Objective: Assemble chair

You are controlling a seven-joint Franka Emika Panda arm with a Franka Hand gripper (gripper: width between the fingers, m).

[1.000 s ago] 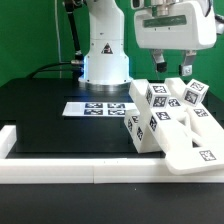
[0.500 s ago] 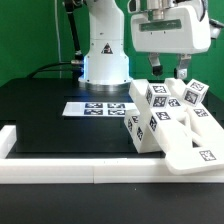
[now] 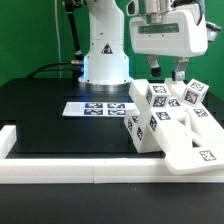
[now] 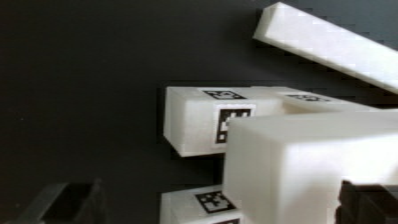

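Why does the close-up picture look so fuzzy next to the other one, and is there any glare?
In the wrist view the nearest white block is blurred and almost washed out, too close to focus; the tagged block behind is only slightly sharper. The exterior view is evenly lit and sharp, with the chair parts bright against the black table, casting soft shadows, no strong glare.

Robotics lab: tagged marker board [image 3: 97, 108]
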